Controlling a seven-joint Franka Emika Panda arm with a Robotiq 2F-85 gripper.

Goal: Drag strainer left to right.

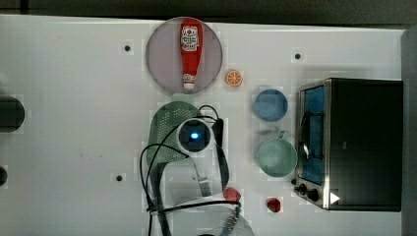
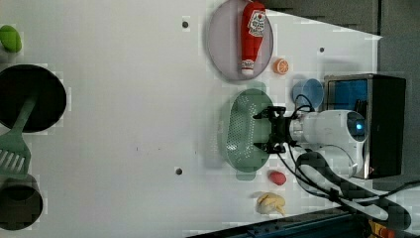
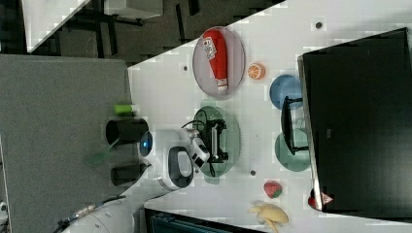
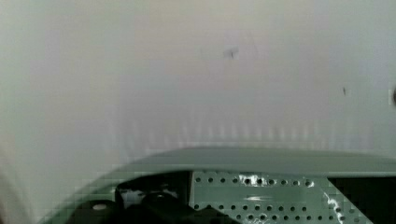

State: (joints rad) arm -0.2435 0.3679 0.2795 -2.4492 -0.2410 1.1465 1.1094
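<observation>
Strainer (image 1: 169,123) under the gripper (image 2: 261,130), plate (image 1: 164,61) apparently just above in the top view.

The top view looks straight down over the arm. The left view and right view look down from opposite sides, both sharing the strainer (image 2: 241,133) beneath the gripper (image 2: 265,130). The wrist view sits close above the strainer's rim.

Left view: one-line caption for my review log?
Gripper over the strainer, below the ketchup plate.

Pale mint-green perforated oval strainer (image 2: 242,131), upright, open side up, on white table
</observation>
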